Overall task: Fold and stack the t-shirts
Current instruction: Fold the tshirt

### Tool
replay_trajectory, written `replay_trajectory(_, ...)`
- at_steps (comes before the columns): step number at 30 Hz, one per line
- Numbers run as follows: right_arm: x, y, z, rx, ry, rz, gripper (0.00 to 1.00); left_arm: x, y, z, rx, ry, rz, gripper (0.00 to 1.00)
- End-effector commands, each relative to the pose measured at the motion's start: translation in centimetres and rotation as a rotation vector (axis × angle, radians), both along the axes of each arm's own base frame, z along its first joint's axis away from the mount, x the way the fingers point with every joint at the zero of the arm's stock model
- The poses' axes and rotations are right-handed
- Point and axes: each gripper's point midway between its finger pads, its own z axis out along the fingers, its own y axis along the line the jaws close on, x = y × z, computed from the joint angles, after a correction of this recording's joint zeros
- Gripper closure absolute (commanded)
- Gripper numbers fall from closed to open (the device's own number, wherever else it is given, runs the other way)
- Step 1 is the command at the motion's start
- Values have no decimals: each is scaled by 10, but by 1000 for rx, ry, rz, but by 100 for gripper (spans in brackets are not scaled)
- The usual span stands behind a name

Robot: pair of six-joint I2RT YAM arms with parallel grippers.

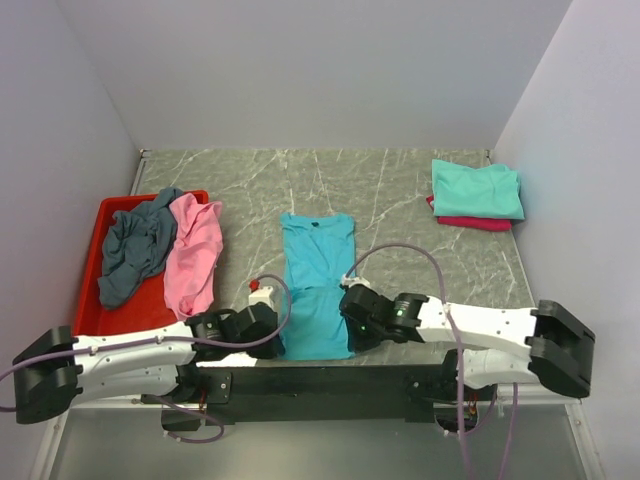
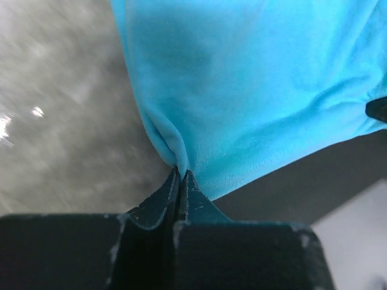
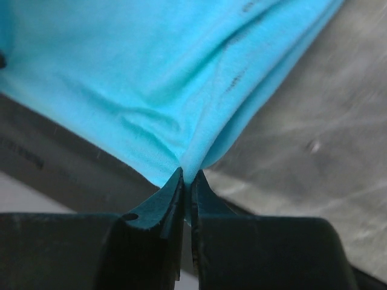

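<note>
Marble tabletop (image 1: pixel 400 190), turquoise shirt (image 1: pixel 316 270), perhaps half-folded

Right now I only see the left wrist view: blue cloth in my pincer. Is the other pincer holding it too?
Observer: Yes, the right pincer is shut on the near edge of the blue shirt.
Operator: Are any shirts folded?
Observer: A mint shirt lies folded on a crimson one, far right.
Operator: What is left to fold?
Observer: A grey shirt and a pink shirt, crumpled on the red tray at the left.
</note>
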Motion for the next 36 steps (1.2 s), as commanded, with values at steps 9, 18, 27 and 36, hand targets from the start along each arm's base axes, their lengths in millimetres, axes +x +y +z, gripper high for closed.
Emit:
replay_trajectory(9, -62, -21, 42, 27, 120, 102, 100, -54, -39, 60, -221, 83, -183, 100)
replay_trajectory(18, -16, -19, 97, 99, -118, -30, 100, -16, -60, 125, -429, -111, -12, 100)
replay_trajectory(27, 60, -27, 115, 84, -301, -142, 100, 43, -69, 135, -325, -274, 33, 100)
replay_trajectory(36, 111, -24, 123, 77, -387, -159, 100, 95, -63, 142, -305, -364, 65, 100)
